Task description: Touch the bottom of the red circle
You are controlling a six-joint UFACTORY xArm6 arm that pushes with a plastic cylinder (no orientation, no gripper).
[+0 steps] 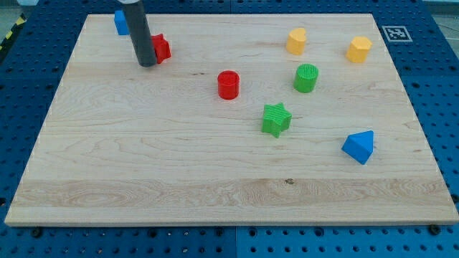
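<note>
From the single camera view, I stand at about ten o'clock on the wooden worktop (86,158), my tip (147,64) resting on the wood just beside a red block (162,47) whose shape I cannot make out, since my rod covers part of it; the tip looks to be touching its left side or very nearly so. Behind me, at eleven o'clock near the far edge, sits a blue block (121,22), also partly hidden. The red circle (228,84), my target, stands near the board's centre, at roughly four o'clock from my tip and well apart from it. I judge the approach step is barely begun: the next move calls for sliding toward the view's bottom and right, clear of the red block, curving below the red circle, then coming up to meet its lower edge gently so it does not skid. The green star (276,119) lies just past that spot at four o'clock from the circle, so I should not overshoot. As for jaws, I have none: only a bare rod, holding nothing.
</note>
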